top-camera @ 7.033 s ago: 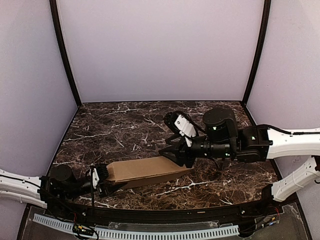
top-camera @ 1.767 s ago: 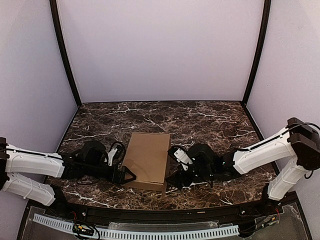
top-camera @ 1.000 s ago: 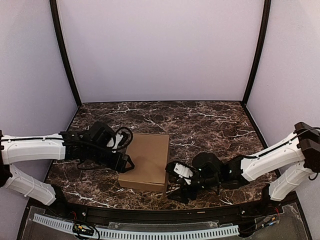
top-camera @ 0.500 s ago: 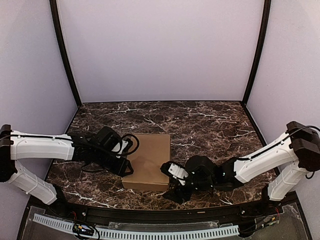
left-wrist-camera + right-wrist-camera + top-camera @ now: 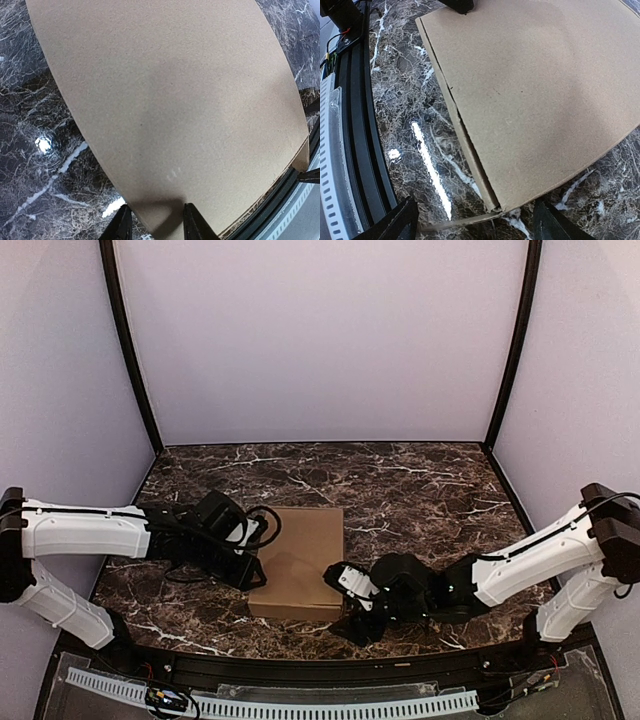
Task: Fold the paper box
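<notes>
The paper box (image 5: 300,555) lies folded flat and shut on the marble table, a plain brown rectangle. My left gripper (image 5: 256,574) is at its left edge near the front. In the left wrist view its jaws (image 5: 156,227) stand narrow astride that edge of the box (image 5: 175,100), one finger off the side and one over the top; whether they press does not show. My right gripper (image 5: 346,608) sits low at the near right corner. It is open (image 5: 472,226), with the box (image 5: 535,85) corner and a thin loose flap (image 5: 465,223) between its wide fingers, untouched.
A black rail (image 5: 300,672) and a white perforated strip (image 5: 300,707) run along the table's front edge, in front of both grippers. Purple walls close in the back and sides. Marble (image 5: 400,490) stretches beyond the box.
My left gripper's jaws have narrowed and slid onto the box's left edge. The box has shifted slightly right. My right gripper has settled closer at the near right corner.
</notes>
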Controlling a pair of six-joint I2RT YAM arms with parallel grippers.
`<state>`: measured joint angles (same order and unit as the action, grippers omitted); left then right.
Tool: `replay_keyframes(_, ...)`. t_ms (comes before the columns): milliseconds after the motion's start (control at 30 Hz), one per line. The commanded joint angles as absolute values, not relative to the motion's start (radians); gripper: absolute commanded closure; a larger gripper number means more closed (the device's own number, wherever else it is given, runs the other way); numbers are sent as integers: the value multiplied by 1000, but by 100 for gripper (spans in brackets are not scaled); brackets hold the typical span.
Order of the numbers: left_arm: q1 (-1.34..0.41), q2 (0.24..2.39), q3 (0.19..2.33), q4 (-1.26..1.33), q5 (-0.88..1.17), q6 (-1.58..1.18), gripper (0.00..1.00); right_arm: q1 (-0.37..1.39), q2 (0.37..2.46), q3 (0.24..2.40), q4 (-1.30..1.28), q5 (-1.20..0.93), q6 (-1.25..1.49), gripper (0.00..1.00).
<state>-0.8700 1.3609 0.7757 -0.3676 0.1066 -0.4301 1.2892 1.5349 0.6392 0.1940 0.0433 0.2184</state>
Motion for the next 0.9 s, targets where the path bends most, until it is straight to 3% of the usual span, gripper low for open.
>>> replay_keyframes(0,-890,1347,820,-451,109,-404,66,1323,1466,650,165,96,229,23)
replay_keyframes(400,-940,1408,990,-533,108,-371,72,1377,1367,613,56,161,318,26)
replay_keyframes(867,-999,1526,972,-506,112,-401,86,1394,1472,613,100,135,378,51)
